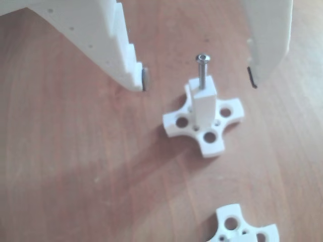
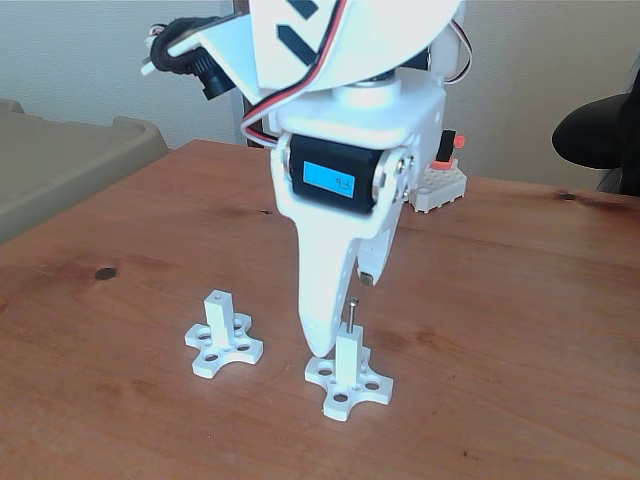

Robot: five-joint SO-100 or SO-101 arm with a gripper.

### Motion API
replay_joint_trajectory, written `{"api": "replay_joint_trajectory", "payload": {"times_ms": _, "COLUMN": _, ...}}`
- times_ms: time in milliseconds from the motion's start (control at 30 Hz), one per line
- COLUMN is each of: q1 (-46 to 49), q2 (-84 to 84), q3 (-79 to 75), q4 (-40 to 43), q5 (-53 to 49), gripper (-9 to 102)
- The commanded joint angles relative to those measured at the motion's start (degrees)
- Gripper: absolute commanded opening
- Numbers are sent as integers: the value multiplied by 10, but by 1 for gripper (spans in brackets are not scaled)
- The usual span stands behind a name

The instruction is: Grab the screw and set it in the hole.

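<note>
The thin silver screw stands upright with its tip in the hole at the top of a white post on a cross-shaped base. Its head sticks up well above the post. The shaft fills the hole, so the bore itself is hidden. My gripper is open; its white fingers hang on either side of the screw, apart from it. In the fixed view the gripper reaches down just behind the post, with the screw beside the longer finger.
A second white post on a cross base stands left of the first in the fixed view, its top hole bare. Part of a cross base shows at the bottom edge of the other view. The wooden table holds a small white and orange block at the back.
</note>
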Motion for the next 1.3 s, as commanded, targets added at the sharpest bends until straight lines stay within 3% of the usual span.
{"api": "replay_joint_trajectory", "payload": {"times_ms": 0, "q1": -4, "q2": 70, "q3": -50, "q4": 19, "q5": 6, "gripper": 29}}
{"api": "replay_joint_trajectory", "payload": {"times_ms": 300, "q1": 20, "q2": 156, "q3": -49, "q4": 47, "q5": 14, "gripper": 29}}
{"api": "replay_joint_trajectory", "payload": {"times_ms": 600, "q1": 76, "q2": 280, "q3": 57, "q4": 43, "q5": -21, "gripper": 29}}
{"api": "replay_joint_trajectory", "payload": {"times_ms": 667, "q1": 87, "q2": 319, "q3": 98, "q4": 29, "q5": -31, "gripper": 23}}
{"api": "replay_joint_trajectory", "payload": {"times_ms": 833, "q1": 108, "q2": 410, "q3": 227, "q4": -76, "q5": -35, "gripper": -4}}
{"api": "replay_joint_trajectory", "payload": {"times_ms": 1067, "q1": 110, "q2": 490, "q3": 345, "q4": -105, "q5": -32, "gripper": -4}}
{"api": "replay_joint_trajectory", "payload": {"times_ms": 1267, "q1": 111, "q2": 651, "q3": 507, "q4": -144, "q5": -40, "gripper": -4}}
